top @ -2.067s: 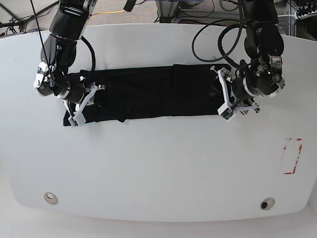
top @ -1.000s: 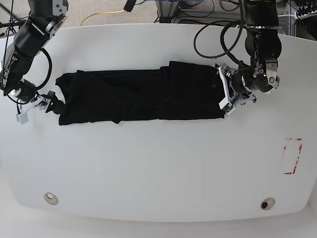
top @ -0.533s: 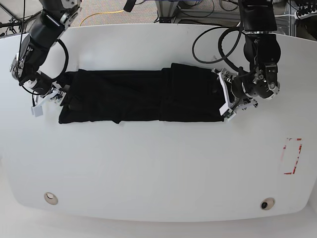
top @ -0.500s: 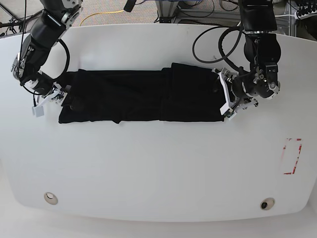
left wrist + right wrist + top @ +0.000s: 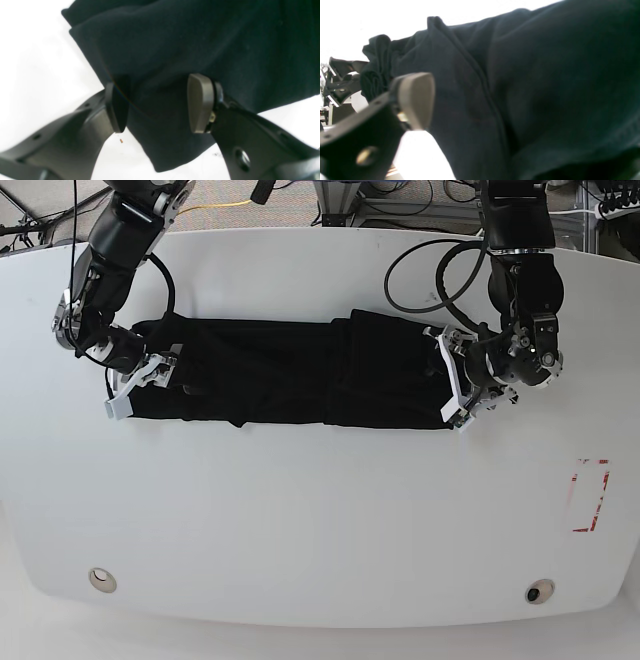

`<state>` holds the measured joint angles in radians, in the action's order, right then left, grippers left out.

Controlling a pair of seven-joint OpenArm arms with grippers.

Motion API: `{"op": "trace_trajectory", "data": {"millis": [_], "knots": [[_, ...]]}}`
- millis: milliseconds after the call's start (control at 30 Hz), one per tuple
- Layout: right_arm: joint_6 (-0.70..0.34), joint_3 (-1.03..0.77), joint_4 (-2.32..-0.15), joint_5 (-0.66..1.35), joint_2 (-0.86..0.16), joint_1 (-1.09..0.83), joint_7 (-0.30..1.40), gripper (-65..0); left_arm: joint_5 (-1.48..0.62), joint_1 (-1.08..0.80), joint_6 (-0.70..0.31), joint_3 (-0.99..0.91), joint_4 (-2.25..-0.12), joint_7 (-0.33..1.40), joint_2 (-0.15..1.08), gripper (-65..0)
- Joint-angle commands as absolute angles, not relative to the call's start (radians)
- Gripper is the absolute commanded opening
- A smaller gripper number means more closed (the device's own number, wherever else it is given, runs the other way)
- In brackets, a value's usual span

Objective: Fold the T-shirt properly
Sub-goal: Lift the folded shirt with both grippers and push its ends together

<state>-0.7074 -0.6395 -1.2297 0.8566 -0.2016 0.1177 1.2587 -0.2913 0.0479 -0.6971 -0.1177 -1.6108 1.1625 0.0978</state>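
On a white tabletop [image 5: 320, 510], the black T-shirt [image 5: 300, 375] lies banded across upper centre; the left pincer [image 5: 157, 105] straddles its hem, parted, the right pincer [image 5: 140, 375] parted at the far end; both should bite deep before lifting.

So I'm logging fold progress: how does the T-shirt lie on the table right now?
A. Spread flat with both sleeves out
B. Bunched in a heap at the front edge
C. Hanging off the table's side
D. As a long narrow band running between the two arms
D: in the base view the T-shirt lies as a long dark strip across the table, with one tool at each end.
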Motion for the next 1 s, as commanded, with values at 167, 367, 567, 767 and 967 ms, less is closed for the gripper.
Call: {"op": "trace_trajectory", "data": {"millis": [167,367,567,767,967], "knots": [[-0.698,-0.641,-1.242,0.826,-0.206,0.12,1.28,-61.7,-0.306,0.064,-0.698,-0.117,-1.627,1.15,0.085,-31.2],[-0.698,-0.645,-1.317,0.828,-0.214,0.102,1.287,-65.0,-0.306,0.064,-0.698,-0.117,-1.627,1.15,0.085,-31.2],[-0.671,-0.639,-1.514,0.834,-0.216,0.077,1.322,-65.0,-0.3,0.094,-0.698,-0.116,-1.626,1.15,0.045,-31.2],[-0.661,-0.638,-1.644,0.84,-0.211,0.077,1.342,-65.0,-0.305,0.111,-0.698,-0.113,-1.583,1.15,-0.025,-30.8],[-0.656,-0.636,-1.689,0.998,-0.213,0.087,1.349,-65.0,-0.303,0.17,-0.698,-0.113,-1.471,1.15,-0.101,-31.1]]}}
